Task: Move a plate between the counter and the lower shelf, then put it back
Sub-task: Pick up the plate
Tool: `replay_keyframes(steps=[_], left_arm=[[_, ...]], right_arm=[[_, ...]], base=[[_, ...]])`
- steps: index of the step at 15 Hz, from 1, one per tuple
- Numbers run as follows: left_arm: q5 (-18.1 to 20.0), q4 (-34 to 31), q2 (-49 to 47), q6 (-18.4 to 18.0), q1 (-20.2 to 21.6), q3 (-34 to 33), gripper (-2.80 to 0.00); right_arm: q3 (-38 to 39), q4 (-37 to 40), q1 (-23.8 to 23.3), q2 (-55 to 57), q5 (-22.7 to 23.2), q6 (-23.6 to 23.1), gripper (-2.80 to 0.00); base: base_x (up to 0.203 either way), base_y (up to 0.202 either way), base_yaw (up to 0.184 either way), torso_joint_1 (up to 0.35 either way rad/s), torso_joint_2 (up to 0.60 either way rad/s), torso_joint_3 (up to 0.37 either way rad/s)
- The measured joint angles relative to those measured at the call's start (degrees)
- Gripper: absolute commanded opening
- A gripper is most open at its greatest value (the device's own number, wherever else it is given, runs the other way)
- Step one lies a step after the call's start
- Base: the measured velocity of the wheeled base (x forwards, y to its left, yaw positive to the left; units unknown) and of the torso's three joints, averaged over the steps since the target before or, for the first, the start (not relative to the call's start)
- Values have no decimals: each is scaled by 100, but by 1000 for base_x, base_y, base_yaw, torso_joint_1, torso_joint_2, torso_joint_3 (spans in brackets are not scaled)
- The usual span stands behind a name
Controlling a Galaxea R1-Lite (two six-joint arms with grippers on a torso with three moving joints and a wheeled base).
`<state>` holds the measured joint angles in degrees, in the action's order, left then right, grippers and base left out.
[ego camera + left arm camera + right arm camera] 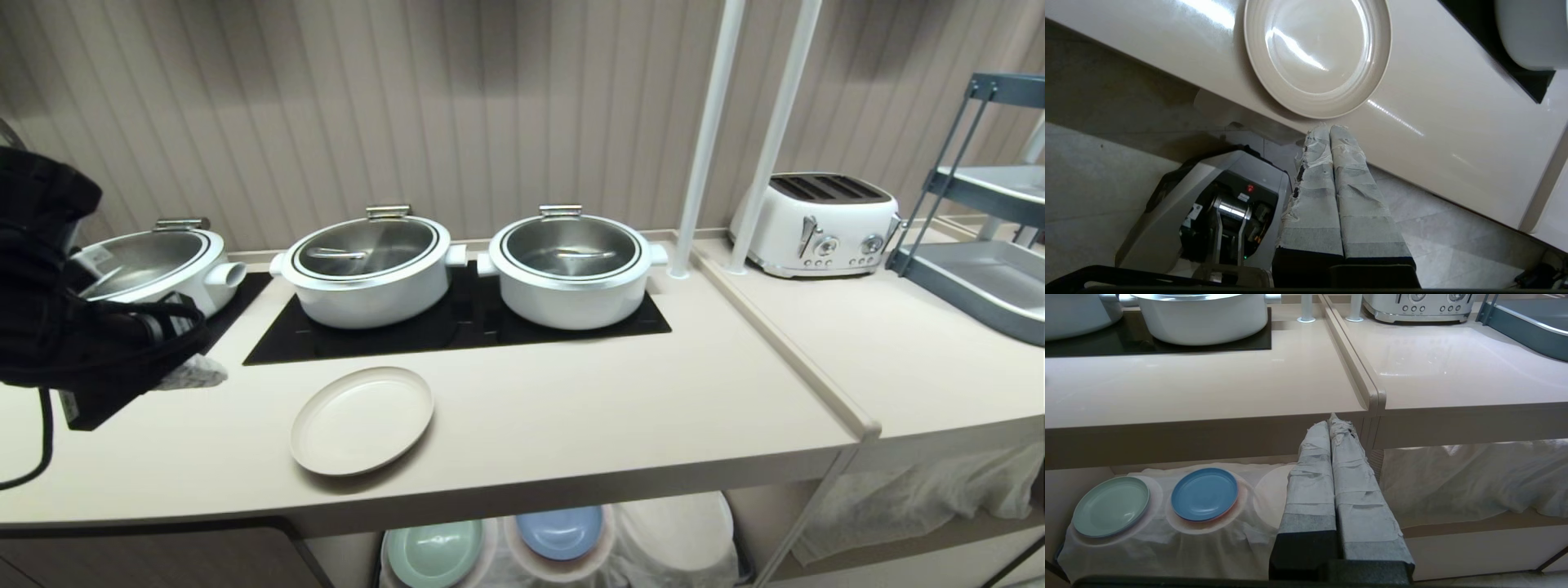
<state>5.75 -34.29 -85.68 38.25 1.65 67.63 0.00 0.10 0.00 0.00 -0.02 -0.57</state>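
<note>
Beige worktop fills most of the head view: the counter [571, 425] runs across it with black hob panels [457, 331] carrying three white pots [371, 265], a toaster [816, 220] farther right. Below its front edge sits the lower shelf [1167, 539], where a mint-green plate [1110, 506] and a blue plate [1204, 494] rest on white-cloth-draped stacks. The cream plate [362, 420] lies flat on the counter, near the front edge and in front of the hob, untouched. The left gripper [1329, 130] hangs over the counter's front edge high up and to the left of the plate, its taped fingers pressed together and holding nothing. I judge this to be either the approach before the first pick or the moment after the plate was put back; the pictures alone do not settle which. If it is the approach, the next move calls for parting the fingers and getting one under the low rim, which looks awkward on a flat plate. The right gripper [1333, 424] is parked above counter height in front of the counter, fingers closed and empty. In the head view the left arm's black bulk hides the gripper's fingertips and part of the left pot, a third stack on the shelf is partly covered by the counter's front edge, and the shelf's depth is cut off.
</note>
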Motion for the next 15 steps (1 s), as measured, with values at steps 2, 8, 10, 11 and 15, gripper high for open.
replay_keyframes(steps=[2, 8, 10, 11, 15], left_arm=[[-5, -193, -129, 18, -2, -18, -280], [-33, -213, -691, 1, 25, -113, -280], [-30, -170, -908, -71, 102, -151, -280], [-40, -93, -1011, -126, 133, -205, -280], [-77, 522, -1345, -316, 207, -607, -280]], right_arm=[[0, 0, 0, 0, 2, 2, -280], [0, 1, 0, 0, 2, 4, -280], [0, -2, 0, 0, 2, 2, -280], [0, 0, 0, 0, 2, 0, -280], [0, 0, 0, 0, 2, 2, -280]], base=[[0, 0, 0, 0, 0, 0], [0, 0, 0, 0, 0, 0], [0, 0, 0, 0, 0, 0], [0, 0, 0, 0, 0, 0], [0, 0, 0, 0, 0, 0]])
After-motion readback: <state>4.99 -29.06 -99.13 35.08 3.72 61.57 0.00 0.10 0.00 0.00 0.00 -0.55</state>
